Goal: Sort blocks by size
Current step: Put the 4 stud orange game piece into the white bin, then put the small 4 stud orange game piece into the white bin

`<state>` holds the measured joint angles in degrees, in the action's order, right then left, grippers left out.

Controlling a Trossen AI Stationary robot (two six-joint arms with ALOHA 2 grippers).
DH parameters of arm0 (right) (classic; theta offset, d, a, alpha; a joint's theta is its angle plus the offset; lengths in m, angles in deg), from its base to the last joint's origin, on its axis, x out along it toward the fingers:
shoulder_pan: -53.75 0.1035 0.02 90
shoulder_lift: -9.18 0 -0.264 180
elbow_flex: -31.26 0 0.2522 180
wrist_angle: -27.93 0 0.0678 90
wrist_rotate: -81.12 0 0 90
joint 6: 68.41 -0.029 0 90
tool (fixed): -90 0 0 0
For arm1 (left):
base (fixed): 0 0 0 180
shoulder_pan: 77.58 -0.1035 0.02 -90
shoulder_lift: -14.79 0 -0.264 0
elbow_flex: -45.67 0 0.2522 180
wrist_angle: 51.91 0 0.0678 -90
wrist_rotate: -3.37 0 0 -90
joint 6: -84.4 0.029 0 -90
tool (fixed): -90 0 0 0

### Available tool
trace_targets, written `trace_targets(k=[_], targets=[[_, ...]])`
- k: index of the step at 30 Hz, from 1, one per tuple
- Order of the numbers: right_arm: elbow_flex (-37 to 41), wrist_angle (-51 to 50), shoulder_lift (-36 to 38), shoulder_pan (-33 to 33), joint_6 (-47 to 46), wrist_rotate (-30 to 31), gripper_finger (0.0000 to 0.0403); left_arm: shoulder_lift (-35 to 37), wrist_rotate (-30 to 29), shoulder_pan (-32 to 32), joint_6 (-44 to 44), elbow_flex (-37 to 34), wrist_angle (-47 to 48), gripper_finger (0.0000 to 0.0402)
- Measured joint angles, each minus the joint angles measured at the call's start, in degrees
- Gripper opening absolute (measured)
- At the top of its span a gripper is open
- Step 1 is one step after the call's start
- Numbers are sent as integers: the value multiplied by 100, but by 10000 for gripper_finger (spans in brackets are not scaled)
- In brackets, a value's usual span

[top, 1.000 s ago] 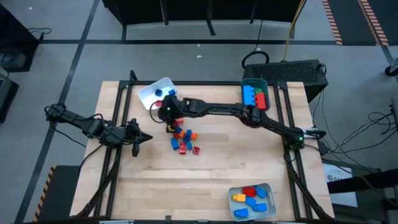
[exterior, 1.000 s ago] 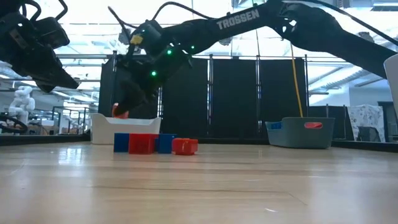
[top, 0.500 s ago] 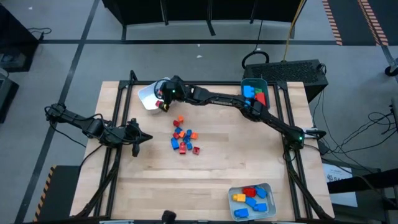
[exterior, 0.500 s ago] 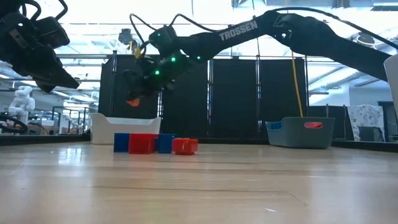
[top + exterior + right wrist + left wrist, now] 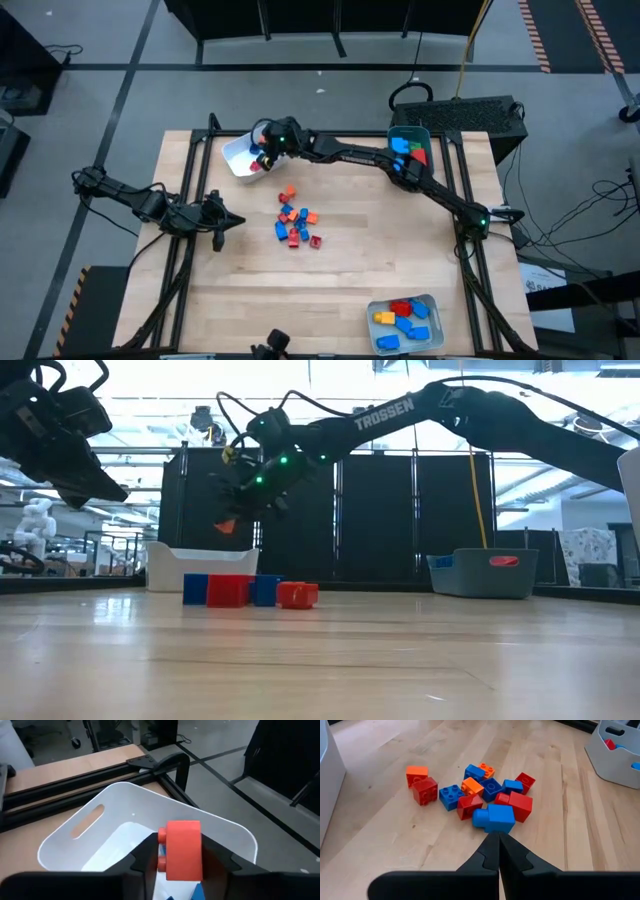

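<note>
Right gripper holds an orange block over the upper-left white tray; a pile remains at centre, unsorted.

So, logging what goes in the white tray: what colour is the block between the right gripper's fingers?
Orange block, clearest in the right wrist view.

loose blocks: table centre | right hand: apparently over far-left tray | left hand: left of blocks

An orange brick sits between my right fingers; small red, blue, orange bricks lie clustered below-behind.
</note>
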<state>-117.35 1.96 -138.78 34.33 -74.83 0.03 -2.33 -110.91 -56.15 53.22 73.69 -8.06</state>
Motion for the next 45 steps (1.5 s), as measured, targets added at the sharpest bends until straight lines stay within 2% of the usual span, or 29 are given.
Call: trace_targets(k=[3,8,13,18,23,25,40,45], targets=[[0,0,0,-2,20,2,129,0,-2,0,-2,0,0,2],[0,23,0,0,93,-59,136,0,-2,-1,-4,0,0,2],[0,-327,103,67,300,-870,137,0,-2,0,-7,0,0,2],[-28,-1717,576,375,621,-876,136,0,-2,0,0,0,4,2],[-9,-3575,634,572,-109,-540,133,0,-2,-2,0,2,4,2],[4,-4013,561,652,-201,-397,136,0,-2,0,0,2,2,2],[15,-4085,466,815,-728,-140,204,-9,73,0,-151,2,0,2],[13,-3897,418,815,-754,53,210,-9,88,0,-151,2,0,2]])
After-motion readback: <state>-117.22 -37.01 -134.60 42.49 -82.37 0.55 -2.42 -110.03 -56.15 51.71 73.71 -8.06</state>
